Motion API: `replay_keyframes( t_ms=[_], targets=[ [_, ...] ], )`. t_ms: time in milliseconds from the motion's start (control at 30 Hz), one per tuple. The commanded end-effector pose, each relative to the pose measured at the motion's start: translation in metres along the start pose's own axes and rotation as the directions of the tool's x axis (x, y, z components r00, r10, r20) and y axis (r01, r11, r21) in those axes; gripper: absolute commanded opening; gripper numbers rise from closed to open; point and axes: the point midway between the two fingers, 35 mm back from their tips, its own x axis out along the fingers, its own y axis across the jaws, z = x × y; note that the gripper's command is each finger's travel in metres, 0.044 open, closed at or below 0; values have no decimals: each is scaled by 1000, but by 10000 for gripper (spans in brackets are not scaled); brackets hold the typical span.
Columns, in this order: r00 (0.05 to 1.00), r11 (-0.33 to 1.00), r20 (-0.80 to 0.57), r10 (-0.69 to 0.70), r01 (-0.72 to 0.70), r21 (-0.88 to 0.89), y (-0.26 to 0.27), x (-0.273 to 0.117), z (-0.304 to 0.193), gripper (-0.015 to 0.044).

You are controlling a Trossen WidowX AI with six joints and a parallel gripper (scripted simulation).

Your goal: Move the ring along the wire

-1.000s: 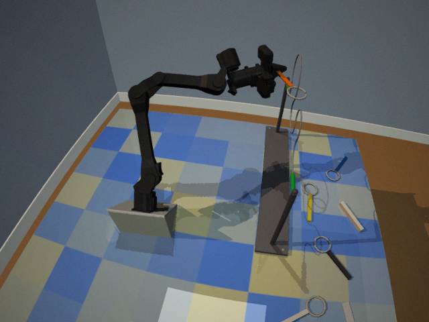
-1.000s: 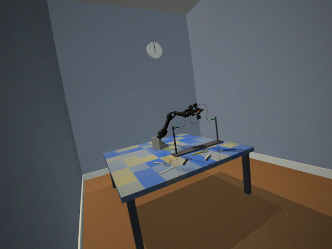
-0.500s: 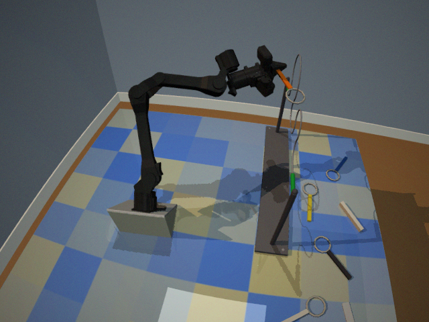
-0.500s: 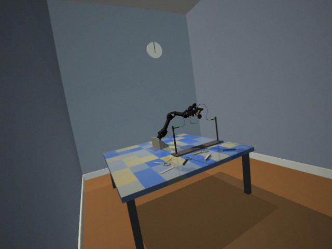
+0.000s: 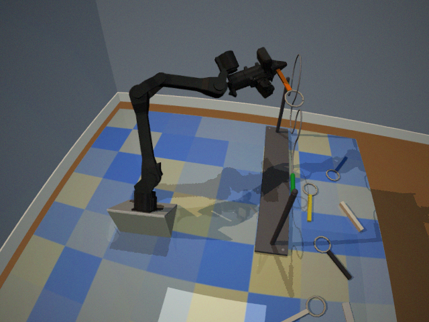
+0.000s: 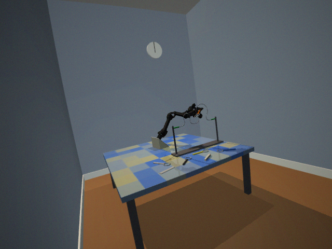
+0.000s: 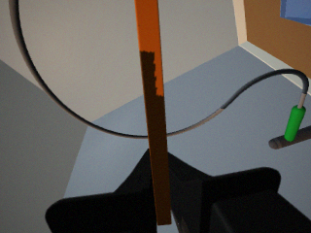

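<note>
My gripper [image 5: 282, 65] [image 6: 201, 108] [image 7: 154, 152] is shut on the orange handle [image 5: 283, 80] [image 6: 198, 111] [image 7: 148, 34], high above the table. The handle slants down to the ring [image 5: 294, 106], which lies around the thin grey wire [image 5: 301, 66] [image 6: 207, 109] [image 7: 92, 124] in the top view; their exact clearance is too small to tell. The ring is outside the wrist view. One green part [image 5: 292, 182] [image 6: 176, 127] is by the near post [image 5: 283, 217] [image 6: 174, 140]. The other green part [image 6: 213, 119] is by the far post [image 5: 280, 114] [image 6: 216, 129].
The posts stand on a dark base [image 5: 271, 215] [image 6: 198, 148]. On the table beyond it lie a yellow-handled ring [image 5: 310, 208], a blue-handled ring [image 5: 341, 163], a black-handled ring [image 5: 339, 265], a pale-handled ring [image 5: 297, 315] and a pale block [image 5: 350, 216]. The wire bends in several curves.
</note>
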Motion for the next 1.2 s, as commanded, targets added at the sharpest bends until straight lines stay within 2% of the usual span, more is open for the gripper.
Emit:
replay_keyframes(
  t_ms=[0, 500, 1167],
  targets=[
    [1000, 999, 6, 17, -18, 26, 0, 1, 2, -150],
    [1000, 1000, 3, 18, -18, 22, -15, 1, 0, -150],
    [989, 951, -7, -147, 140, -274, -73, -8, 6, -150]
  ],
)
